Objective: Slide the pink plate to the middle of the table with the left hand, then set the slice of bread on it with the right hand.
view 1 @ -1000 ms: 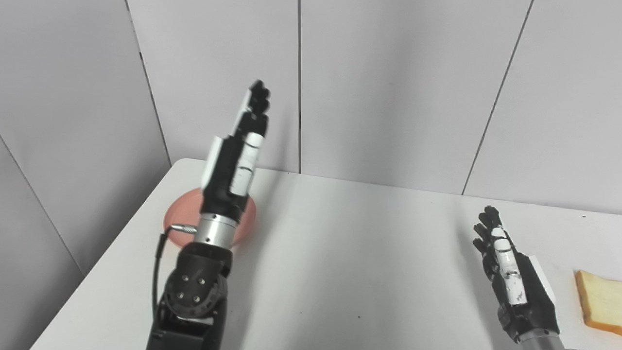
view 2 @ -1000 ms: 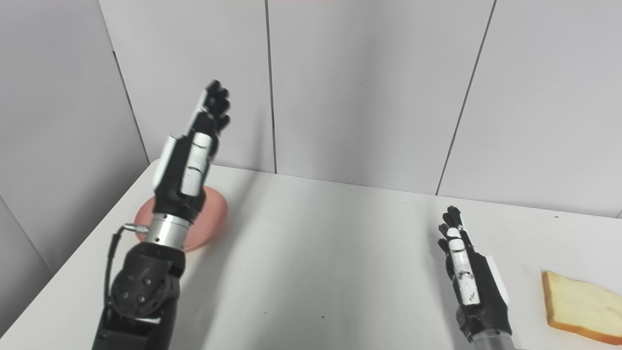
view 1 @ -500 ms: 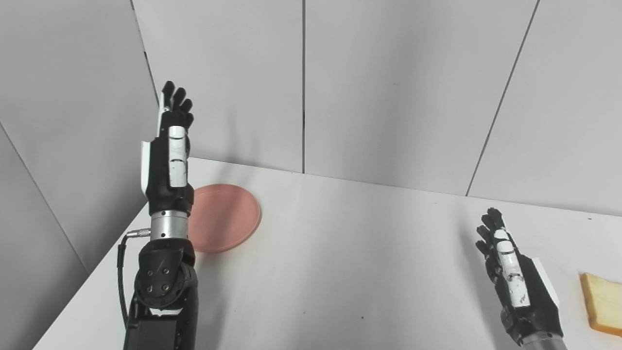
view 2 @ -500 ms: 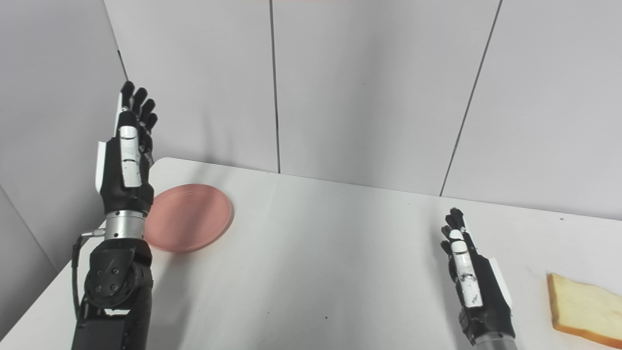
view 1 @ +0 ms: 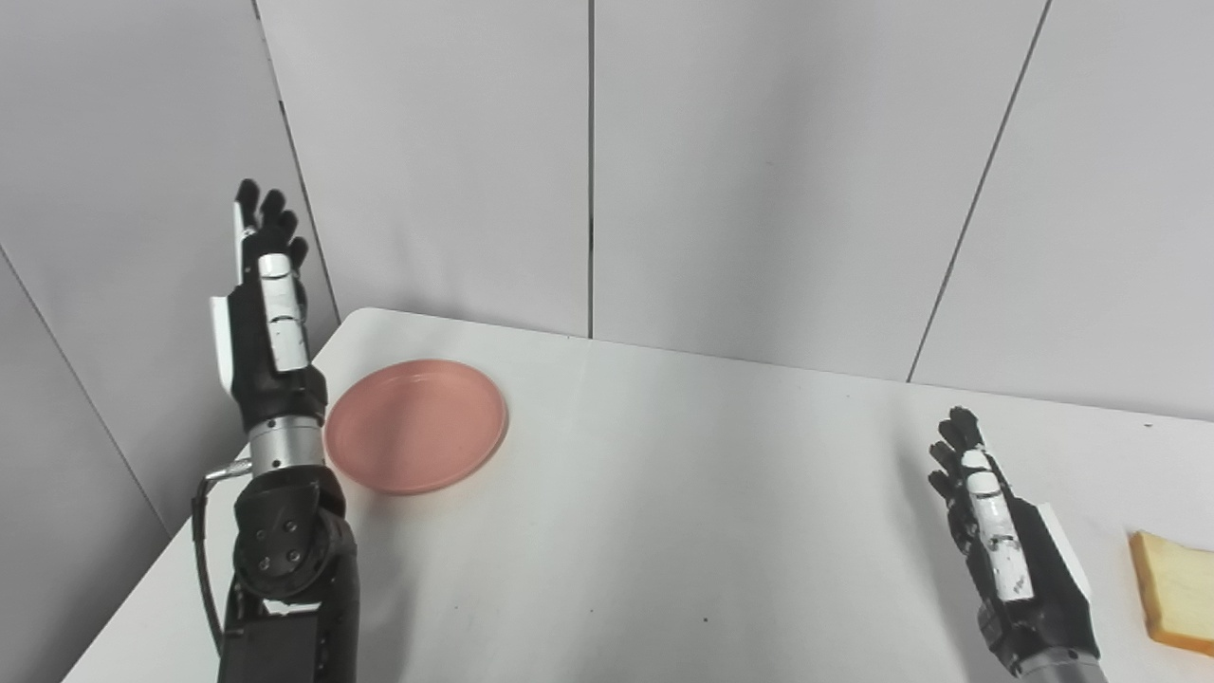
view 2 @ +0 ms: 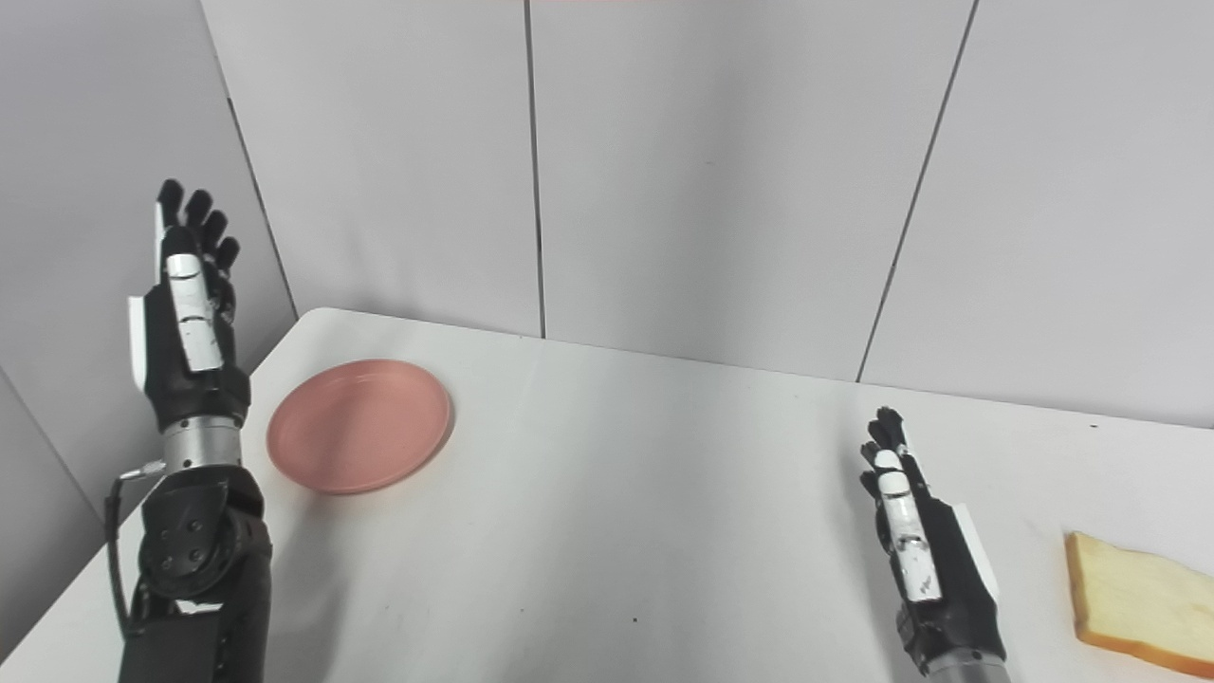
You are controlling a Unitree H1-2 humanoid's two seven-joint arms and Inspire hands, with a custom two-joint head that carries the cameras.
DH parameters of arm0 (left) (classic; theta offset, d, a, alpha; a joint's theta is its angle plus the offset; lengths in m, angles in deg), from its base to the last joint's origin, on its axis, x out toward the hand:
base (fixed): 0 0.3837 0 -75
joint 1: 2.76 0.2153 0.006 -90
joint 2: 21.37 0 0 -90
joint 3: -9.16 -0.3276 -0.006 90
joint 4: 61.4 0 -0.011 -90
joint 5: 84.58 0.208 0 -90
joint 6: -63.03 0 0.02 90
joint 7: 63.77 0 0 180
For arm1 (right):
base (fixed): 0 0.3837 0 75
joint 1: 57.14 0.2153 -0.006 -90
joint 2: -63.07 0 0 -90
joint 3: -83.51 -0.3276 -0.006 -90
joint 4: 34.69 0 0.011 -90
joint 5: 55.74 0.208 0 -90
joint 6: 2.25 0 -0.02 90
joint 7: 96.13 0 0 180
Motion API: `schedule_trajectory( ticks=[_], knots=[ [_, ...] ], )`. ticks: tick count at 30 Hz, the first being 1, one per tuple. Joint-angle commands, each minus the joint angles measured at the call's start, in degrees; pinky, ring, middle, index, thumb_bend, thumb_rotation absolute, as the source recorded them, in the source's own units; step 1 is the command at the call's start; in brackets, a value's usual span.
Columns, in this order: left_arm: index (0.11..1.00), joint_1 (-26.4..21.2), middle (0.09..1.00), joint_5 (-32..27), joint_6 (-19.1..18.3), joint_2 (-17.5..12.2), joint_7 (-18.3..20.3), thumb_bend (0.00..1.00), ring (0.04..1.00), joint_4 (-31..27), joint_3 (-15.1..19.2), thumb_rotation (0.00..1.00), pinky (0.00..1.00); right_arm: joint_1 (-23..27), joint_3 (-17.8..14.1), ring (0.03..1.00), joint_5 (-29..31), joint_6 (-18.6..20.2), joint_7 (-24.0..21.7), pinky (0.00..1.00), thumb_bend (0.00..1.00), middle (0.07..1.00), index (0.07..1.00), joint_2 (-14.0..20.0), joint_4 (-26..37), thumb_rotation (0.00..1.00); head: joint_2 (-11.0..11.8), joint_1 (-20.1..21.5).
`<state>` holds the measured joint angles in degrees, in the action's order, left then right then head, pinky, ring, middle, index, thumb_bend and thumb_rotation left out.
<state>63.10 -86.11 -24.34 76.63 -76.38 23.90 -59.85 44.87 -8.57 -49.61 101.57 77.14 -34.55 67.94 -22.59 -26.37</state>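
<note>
A round pink plate lies flat near the table's far left corner. My left hand is raised upright above the table's left edge, just left of the plate and apart from it, open with fingers straight and holding nothing. A slice of bread lies flat at the right edge of the table. My right hand hovers low over the near right part of the table, left of the bread and not touching it, open and empty.
The white table has its left edge running beside my left forearm. Grey wall panels stand close behind the far edge and along the left side.
My left hand has swung leftward from in front of the plate to beyond its left rim, uncovering the plate. The plate, bread and right hand have stayed put. The camera shifted slightly.
</note>
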Motion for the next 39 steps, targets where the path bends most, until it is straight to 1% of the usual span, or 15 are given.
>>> schedule_trajectory(
  ticks=[1, 5, 10, 12, 18, 21, 27, 31, 36, 39],
  knots=[
    [0.984, -2.1, 0.978, -1.6, 3.0, -1.8, -0.1, 0.66, 0.978, -0.2, 0.5, 1.00, 0.98, 1.5, -0.4, 1.000, 0.6, -2.7, -0.2, 1.00, 0.00, 1.000, 1.000, 0.1, 1.2, 1.00, -0.1, 0.0],
    [0.991, -2.2, 0.985, -3.5, 3.8, -2.6, 0.0, 0.66, 0.985, 1.9, 1.0, 1.00, 0.98, 1.6, -0.1, 1.000, -0.1, -2.6, -0.2, 1.00, 0.00, 1.000, 1.000, 0.4, 1.4, 1.00, -0.3, -0.2],
    [0.992, -2.6, 0.980, -4.8, 4.2, -3.0, -0.6, 0.66, 0.984, 4.1, 1.7, 1.00, 1.00, 1.6, -0.4, 1.000, 1.5, -1.6, -0.5, 1.00, 0.00, 1.000, 1.000, 0.0, 1.8, 1.00, -0.3, -0.2],
    [0.998, -2.8, 0.987, -5.7, 4.8, -3.3, -0.3, 0.66, 0.992, 5.3, 2.0, 1.00, 1.00, 1.6, -0.2, 1.000, 0.6, -2.2, -0.3, 1.00, 0.00, 1.000, 1.000, 0.3, 1.7, 1.00, -0.3, -0.2],
    [0.994, -2.9, 0.985, -7.6, 5.8, -4.1, -0.2, 0.66, 0.990, 7.8, 2.6, 1.00, 1.00, 1.5, -0.1, 1.000, 0.6, -1.8, -0.4, 1.00, 0.00, 1.000, 1.000, 0.3, 2.1, 1.00, -0.4, -0.5],
    [0.985, -3.0, 0.977, -8.2, 5.7, -4.4, -0.3, 0.66, 0.980, 8.9, 2.9, 1.00, 1.00, 1.6, -0.4, 1.000, 1.2, -1.9, -0.4, 1.00, 0.00, 1.000, 1.000, 0.1, 1.8, 1.00, -0.4, -0.5],
    [0.971, -3.2, 0.965, -10.6, 5.0, -4.8, 0.0, 0.67, 0.967, 10.9, 3.4, 1.00, 0.99, 1.5, -0.2, 1.000, 1.4, -0.3, -0.2, 1.00, 0.00, 1.000, 1.000, -0.1, 3.2, 1.00, -0.6, -0.7],
    [0.970, -3.5, 0.961, -11.5, 5.5, -5.3, 0.3, 0.66, 0.965, 13.5, 3.6, 1.00, 1.00, 1.4, 0.0, 1.000, 0.7, -0.7, -0.2, 1.00, 0.00, 1.000, 1.000, 0.2, 3.1, 1.00, -0.6, -0.7],
    [0.962, -3.8, 0.960, -13.0, 4.0, -5.4, 0.0, 0.67, 0.972, 15.7, 3.9, 1.00, 1.00, 1.5, -0.3, 1.000, 0.9, -0.7, 0.0, 1.00, 0.00, 1.000, 1.000, 0.1, 2.8, 1.00, -0.6, -0.7],
    [0.956, -4.2, 0.965, -13.9, 4.6, -5.7, 0.5, 0.67, 0.978, 18.3, 4.1, 1.00, 1.00, 1.5, 0.0, 1.000, 0.2, -0.8, 0.2, 1.00, 0.00, 1.000, 1.000, 0.1, 3.0, 1.00, -0.6, -0.7]
  ],
)
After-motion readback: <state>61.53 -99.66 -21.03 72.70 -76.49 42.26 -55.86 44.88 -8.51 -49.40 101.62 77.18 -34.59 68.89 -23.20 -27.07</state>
